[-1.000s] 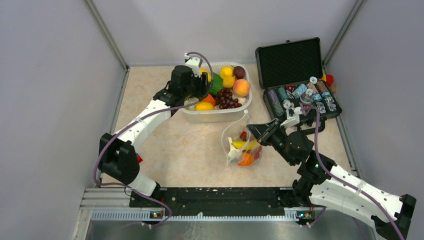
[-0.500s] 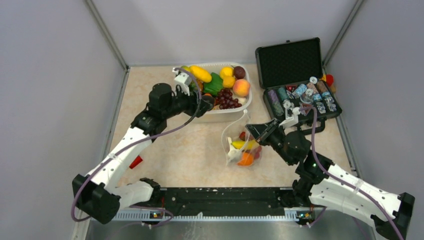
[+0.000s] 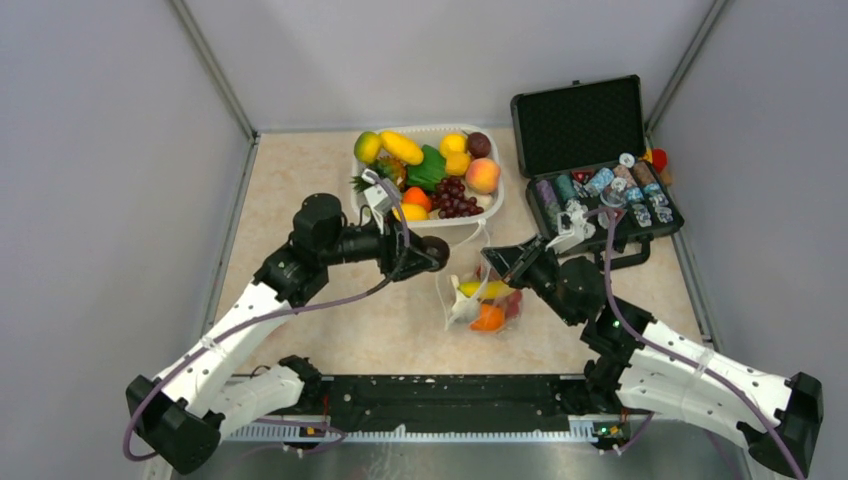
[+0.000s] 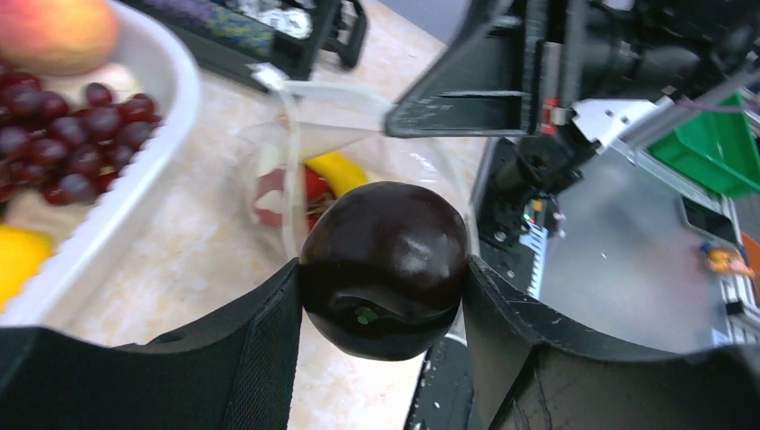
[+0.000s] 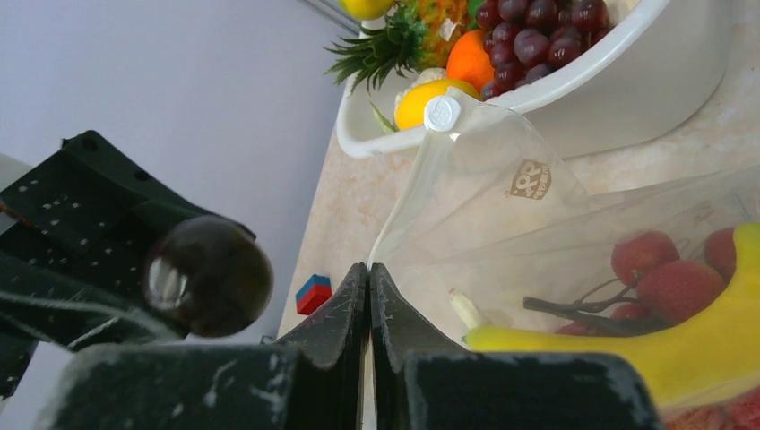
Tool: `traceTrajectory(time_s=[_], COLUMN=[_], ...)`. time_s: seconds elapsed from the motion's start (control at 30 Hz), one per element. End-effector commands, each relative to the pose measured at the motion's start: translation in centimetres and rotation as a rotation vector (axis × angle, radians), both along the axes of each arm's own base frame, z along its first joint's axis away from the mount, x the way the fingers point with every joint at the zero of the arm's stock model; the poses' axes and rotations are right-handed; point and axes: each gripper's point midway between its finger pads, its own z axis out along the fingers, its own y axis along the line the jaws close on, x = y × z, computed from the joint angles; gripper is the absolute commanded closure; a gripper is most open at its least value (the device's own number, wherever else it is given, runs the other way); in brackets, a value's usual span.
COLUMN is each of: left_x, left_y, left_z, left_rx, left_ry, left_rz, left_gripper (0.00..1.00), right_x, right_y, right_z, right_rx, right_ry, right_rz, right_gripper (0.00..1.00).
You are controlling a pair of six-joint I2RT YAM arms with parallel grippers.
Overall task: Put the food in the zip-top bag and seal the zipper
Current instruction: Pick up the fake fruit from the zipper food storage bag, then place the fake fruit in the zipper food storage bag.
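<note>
**One plum brought to the bag mouth**

The left gripper (image 3: 432, 253), a second ago over the white tub (image 3: 462, 226), now hangs beside the zip-top bag (image 3: 480, 296), jaws clamped on a dark plum (image 4: 384, 260). The right gripper (image 5: 368, 269) pinches the bag's edge, keeping the zipper (image 5: 401, 188) open. Inside lie a banana (image 5: 717, 345), lychees (image 5: 647, 258) and an orange piece (image 3: 490, 318); grapes (image 3: 455, 198) and a peach (image 3: 483, 176) wait in the tub.

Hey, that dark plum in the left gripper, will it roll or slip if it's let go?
The dark plum looks round and glossy, so it would probably roll once set down. Squeezed by the left gripper, it shows no dent, so it's likely stiff; the shiny skin may slip.
</note>
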Motion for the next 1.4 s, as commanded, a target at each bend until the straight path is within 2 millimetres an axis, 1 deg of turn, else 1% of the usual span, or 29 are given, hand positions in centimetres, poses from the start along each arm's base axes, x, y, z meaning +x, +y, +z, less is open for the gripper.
traceTrajectory(time_s=[0.0, 0.07, 0.13, 0.23, 0.3, 0.47, 0.53, 0.6, 0.67, 0.77, 0.83, 0.9, 0.93, 1.0, 1.13, 1.2, 1.27, 1.33, 1.37], left_x=[-3.2, -3.5, -3.8, -2.5, -1.9, -1.3, -0.8, 0.1, 0.3, 0.8, 1.2, 1.8, 2.0, 2.4, 3.5, 3.9, 4.0, 3.7, 3.6], left_y=[-1.7, -2.8, -3.9, -4.6, -5.1, -5.8, -6.1, -6.5, -7.4, -8.4, -9.0, -9.4, -9.6, -10.1, -10.2, -10.2, -10.2, -10.3, -10.4], left_z=[2.1, 1.5, 0.5, -1.1, -2.5, -4.7, -4.9, -4.7, -4.0, -3.5, -4.0, -4.7, -4.7, -5.4, -6.1, -6.1, -6.0, -6.0, -6.2], left_rx=[-0.027, -0.003, 0.043, 0.109, 0.148, 0.23, 0.243, 0.23, 0.202, 0.208, 0.216, 0.232, 0.224, 0.221, 0.236, 0.229, 0.212, 0.202, 0.202], left_ry=[-0.113, -0.131, -0.118, -0.085, -0.078, -0.042, -0.039, -0.035, -0.038, -0.052, -0.057, -0.049, -0.054, -0.058, -0.072, -0.082, -0.081, -0.077, -0.073], left_rz=[-0.167, -0.182, -0.193, -0.111, -0.083, -0.046, -0.016, 0.033, 0.027, 0.023, 0.027, 0.047, 0.053, 0.072, 0.131, 0.154, 0.168, 0.153, 0.144], left_gripper=[0.54, 0.54, 0.55, 0.6, 0.6, 0.59, 0.59, 0.57, 0.55, 0.52, 0.48, 0.48, 0.48, 0.45, 0.39, 0.38, 0.36, 0.29, 0.28], right_x=[-0.1, -0.1, -0.2, -0.3, -0.4, -0.6, -0.6, -0.7, -0.8, -0.9, -1.0, -1.0, -1.0, -1.1, -1.1, -1.1, -1.1, -1.0, -0.9], right_y=[1.2, 1.3, 1.4, 1.5, 1.7, 1.9, 2.0, 2.0, 2.1, 2.0, 1.8, 1.6, 1.5, 1.4, 1.2, 1.1, 1.0, 0.7, 0.5], right_z=[3.2, 3.3, 3.4, 3.7, 3.9, 4.0, 4.1, 4.2, 4.4, 4.5, 4.6, 4.6, 4.7, 4.8, 4.8, 4.8, 4.7, 4.5, 4.4], right_rx=[0.051, 0.062, 0.069, 0.078, 0.088, 0.089, 0.091, 0.095, 0.1, 0.103, 0.109, 0.116, 0.119, 0.126, 0.128, 0.13, 0.129, 0.13, 0.132], right_ry=[-0.066, -0.071, -0.073, -0.081, -0.086, -0.091, -0.096, -0.099, -0.101, -0.104, -0.104, -0.106, -0.107, -0.107, -0.106, -0.105, -0.101, -0.097, -0.09], right_rz=[0.045, 0.049, 0.052, 0.064, 0.075, 0.088, 0.093, 0.099, 0.104, 0.106, 0.102, 0.098, 0.095, 0.091, 0.088, 0.083, 0.077, 0.064, 0.054], right_gripper=[1.0, 1.0, 1.0, 1.0, 1.0, 1.0, 1.0, 1.0, 1.0, 1.0, 1.0, 1.0, 1.0, 1.0, 1.0, 1.0, 1.0, 1.0, 1.0])
